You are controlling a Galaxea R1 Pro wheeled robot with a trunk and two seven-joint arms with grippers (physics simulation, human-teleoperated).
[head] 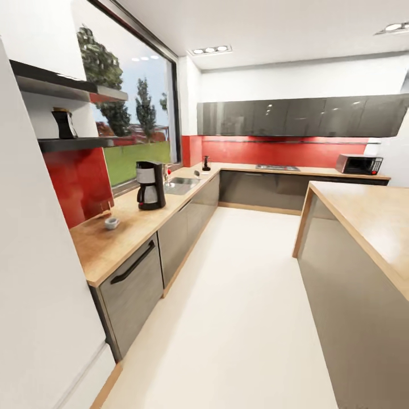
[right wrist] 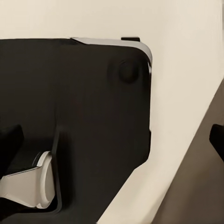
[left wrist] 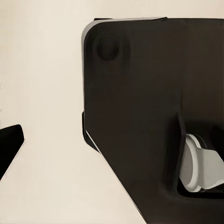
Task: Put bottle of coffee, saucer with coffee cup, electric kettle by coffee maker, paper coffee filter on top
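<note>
The coffee maker (head: 150, 184) stands on the kitchen countertop (head: 122, 238) along the left wall, beside the steel sink (head: 182, 184). On the black kitchen shelf (head: 76, 144) above it stands a dark waisted jar, the bottle of coffee (head: 63, 124). A small white rounded item (head: 112, 222), which looks like the coffee cup, sits on the counter nearer me; I cannot tell if a saucer lies under it. In the left wrist view one dark fingertip (left wrist: 10, 142) hangs over pale floor beside my black base (left wrist: 140, 107). In the right wrist view another fingertip (right wrist: 217, 140) shows beside the base (right wrist: 74, 116).
A wide pale floor aisle (head: 238, 295) runs between the left counter and an island (head: 363, 221) on the right. At the back are a cooktop (head: 277, 167), a microwave (head: 359, 164) and a small dark bottle (head: 206, 163) by the sink corner. A white wall panel (head: 34, 295) is close on my left.
</note>
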